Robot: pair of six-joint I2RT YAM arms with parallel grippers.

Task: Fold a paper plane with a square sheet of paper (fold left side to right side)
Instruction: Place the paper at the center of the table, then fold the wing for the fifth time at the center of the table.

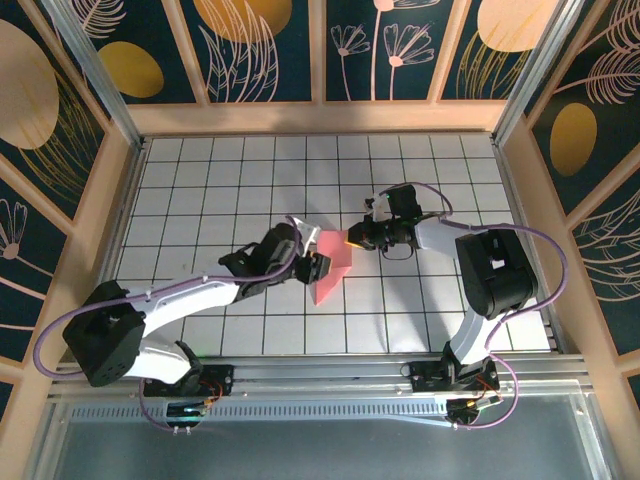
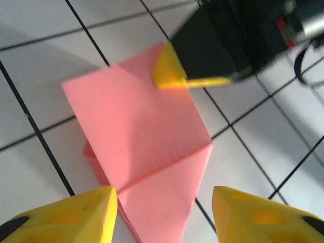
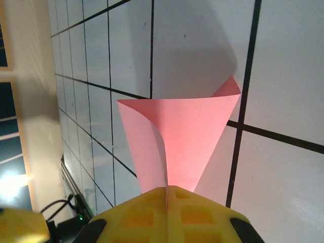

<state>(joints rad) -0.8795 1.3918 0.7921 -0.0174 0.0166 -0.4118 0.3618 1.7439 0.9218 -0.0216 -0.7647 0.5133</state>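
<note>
The square sheet of paper is salmon pink and lies mid-table, folded into a layered, pointed shape with a diagonal crease. My right gripper is shut on the sheet's far corner, and its yellow fingers pinch that corner. In the right wrist view the paper curls up out of the closed right gripper. My left gripper is open, one finger on each side of the sheet's near pointed end. The left gripper sits at the paper's left edge.
The white table carries a black grid and is boxed in by wooden walls at the back and sides. Both arm bases stand on the metal rail at the near edge.
</note>
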